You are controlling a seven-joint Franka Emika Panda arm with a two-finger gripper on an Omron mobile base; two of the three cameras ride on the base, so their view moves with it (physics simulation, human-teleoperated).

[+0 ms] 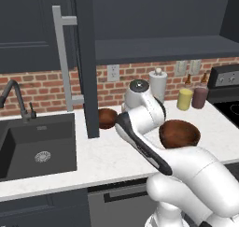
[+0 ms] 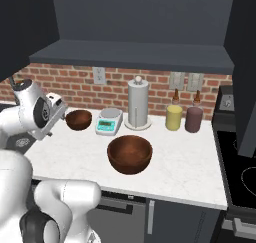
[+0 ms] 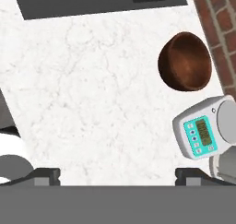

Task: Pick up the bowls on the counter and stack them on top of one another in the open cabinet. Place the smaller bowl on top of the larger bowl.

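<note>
The smaller bowl [image 1: 107, 118] [image 2: 79, 119] sits on the white counter [image 2: 170, 167] near the brick wall, just right of the open cabinet's door [image 1: 86, 58]. In the hand view the smaller bowl [image 3: 185, 61] lies up and to the right of my gripper [image 3: 118, 178], apart from it. The gripper is open, its fingertips [image 3: 44, 174] wide apart over bare counter [image 3: 92, 94] with nothing between them. The larger bowl [image 1: 179, 133] [image 2: 130, 154] stands upright toward the counter's front. The open cabinet's shelf [image 1: 163, 48] [image 2: 135, 54] hangs above.
A small kitchen scale [image 2: 109, 121] [image 3: 203, 133] stands right beside the smaller bowl. Behind are a paper-towel roll [image 2: 138, 103], a yellow bottle [image 2: 174, 117] and a purple bottle [image 2: 193, 119]. The black sink [image 1: 39, 146] lies left, a stove [image 2: 240, 172] right.
</note>
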